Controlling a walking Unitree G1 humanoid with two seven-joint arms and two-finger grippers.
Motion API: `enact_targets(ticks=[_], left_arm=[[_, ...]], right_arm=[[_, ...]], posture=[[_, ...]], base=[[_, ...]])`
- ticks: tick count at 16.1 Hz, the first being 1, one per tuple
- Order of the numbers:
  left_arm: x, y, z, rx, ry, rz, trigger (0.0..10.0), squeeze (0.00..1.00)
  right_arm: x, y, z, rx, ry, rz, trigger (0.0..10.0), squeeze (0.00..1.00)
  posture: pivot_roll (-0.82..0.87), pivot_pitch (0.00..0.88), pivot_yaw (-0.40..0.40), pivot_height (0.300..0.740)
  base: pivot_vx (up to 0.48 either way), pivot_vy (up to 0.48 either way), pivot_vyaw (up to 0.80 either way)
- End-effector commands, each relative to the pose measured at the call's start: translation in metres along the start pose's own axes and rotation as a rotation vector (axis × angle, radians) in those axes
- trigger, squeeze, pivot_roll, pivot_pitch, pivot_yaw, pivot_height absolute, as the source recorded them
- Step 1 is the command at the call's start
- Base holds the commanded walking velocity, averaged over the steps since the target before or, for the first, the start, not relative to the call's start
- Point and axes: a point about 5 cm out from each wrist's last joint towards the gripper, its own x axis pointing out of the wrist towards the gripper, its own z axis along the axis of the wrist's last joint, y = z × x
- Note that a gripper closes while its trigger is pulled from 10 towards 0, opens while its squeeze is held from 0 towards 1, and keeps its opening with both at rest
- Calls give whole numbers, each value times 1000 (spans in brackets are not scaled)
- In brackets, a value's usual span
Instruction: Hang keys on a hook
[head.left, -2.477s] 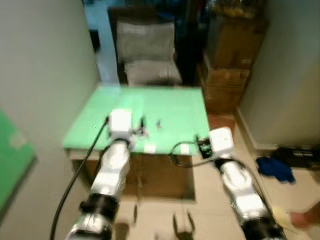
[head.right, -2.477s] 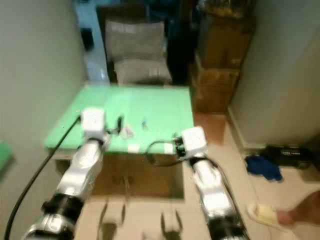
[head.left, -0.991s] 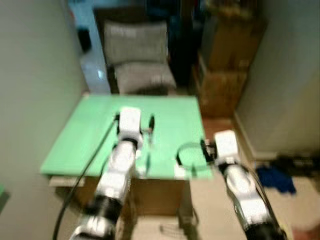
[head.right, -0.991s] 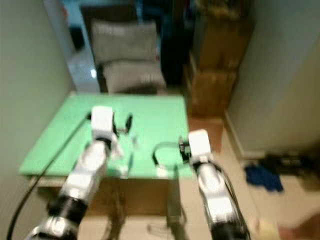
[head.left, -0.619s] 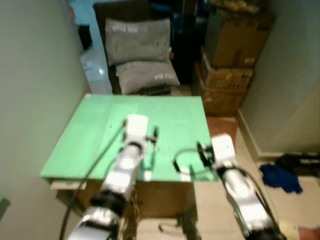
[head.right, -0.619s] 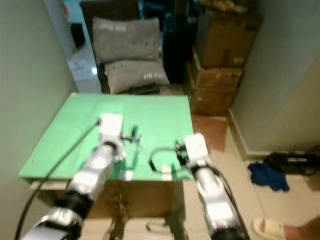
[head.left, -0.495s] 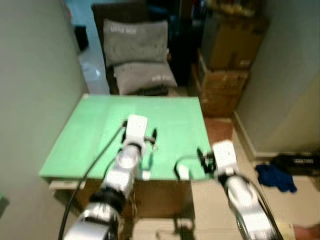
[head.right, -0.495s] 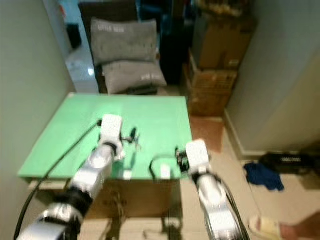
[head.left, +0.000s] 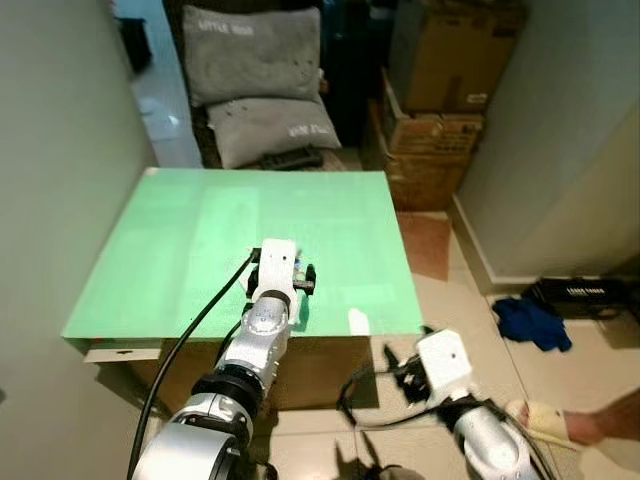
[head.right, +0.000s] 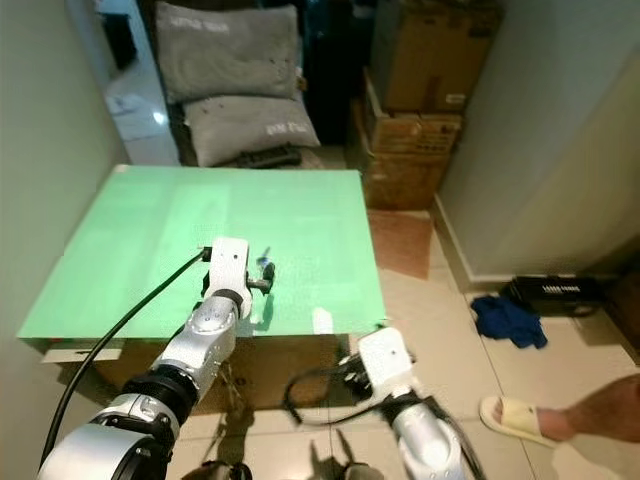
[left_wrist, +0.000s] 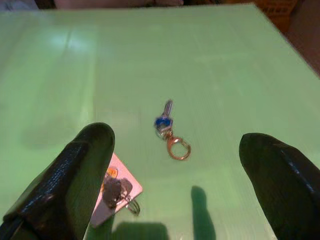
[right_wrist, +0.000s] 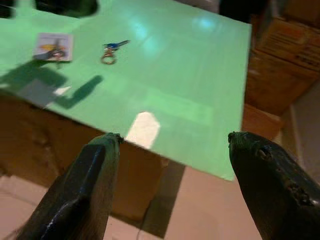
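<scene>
A key with a blue head (left_wrist: 164, 121) and a gold ring (left_wrist: 178, 149) lies flat on the green table (head.left: 180, 240). Beside it lies a pink card (left_wrist: 119, 186) with a dark key and ring on it. My left gripper (head.left: 283, 282) hovers over the table's front middle, open, with the blue key ahead between its fingers (left_wrist: 75, 175) and the card next to one finger. My right gripper (right_wrist: 173, 136) is open and holds nothing. It hangs in front of the table's front right corner, higher than the tabletop.
A pale wall runs along the table's left side. Grey pillows (head.left: 255, 65) on a dark chair and stacked cardboard boxes (head.left: 440, 60) stand behind the table. On the tiled floor to the right lie a blue cloth (head.left: 535, 322) and a person's slippered foot (head.left: 560, 420).
The camera has come closer and tilted down. My left gripper has reached further over the table to the keys. My right arm has come down a little but is still higher than the tabletop.
</scene>
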Motion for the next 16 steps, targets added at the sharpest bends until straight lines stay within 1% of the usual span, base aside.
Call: enact_targets(ticks=[1, 2, 3, 4, 5, 6, 7, 9, 10, 13, 16], left_arm=[[-1, 3, -6, 15, 17, 29, 10000, 0], [-1, 5, -7, 23, 18, 53, 10000, 0], [0, 10, -4, 40, 3, 108, 10000, 0], [1, 12, -3, 41, -3, 127, 9490, 0], [1, 14, -1, 32, -9, 145, 9373, 0], [1, 13, -3, 9, 2, 143, 10000, 0], [-1, 9, -7, -9, 20, 130, 10000, 0], [-8, -5, -21, -47, 47, 102, 10000, 0], [-10, -8, -25, -54, 54, 106, 10000, 0], [-14, -6, -35, -65, 84, 138, 10000, 0], [-13, -8, -32, -66, 77, 136, 10000, 0]], right_arm=[[-3, 3, 5, -26, -17, 39, 10000, 0], [-6, 5, 6, -42, -16, 60, 10000, 0], [-10, 8, 5, -43, -5, 68, 10000, 0], [-12, 8, 5, -42, -1, 69, 10000, 0], [-16, 9, 4, -41, 8, 70, 10000, 0], [-18, 10, 4, -41, 15, 71, 10000, 0], [-19, 10, 4, -40, 21, 74, 10000, 0], [-21, 11, 4, -39, 33, 75, 10000, 0], [-22, 12, 4, -38, 36, 74, 10000, 0], [-24, 13, 6, -34, 47, 77, 10000, 0], [-25, 15, 6, -31, 54, 87, 10000, 0]], posture=[[-160, 179, 4, 740], [-161, 185, 3, 740], [-165, 195, 4, 740], [-168, 203, 4, 740], [-174, 211, 3, 740], [-178, 214, 3, 740], [-183, 219, 3, 740], [-190, 227, 2, 740], [-191, 230, 2, 740], [-188, 241, -1, 740], [-187, 249, -1, 740]], base=[[0, 0, 0], [0, 0, 0], [0, 0, 0], [0, 0, 0], [0, 0, 0], [0, 0, 0], [0, 0, 0], [0, 0, 0], [0, 0, 0], [0, 0, 0], [0, 0, 0]])
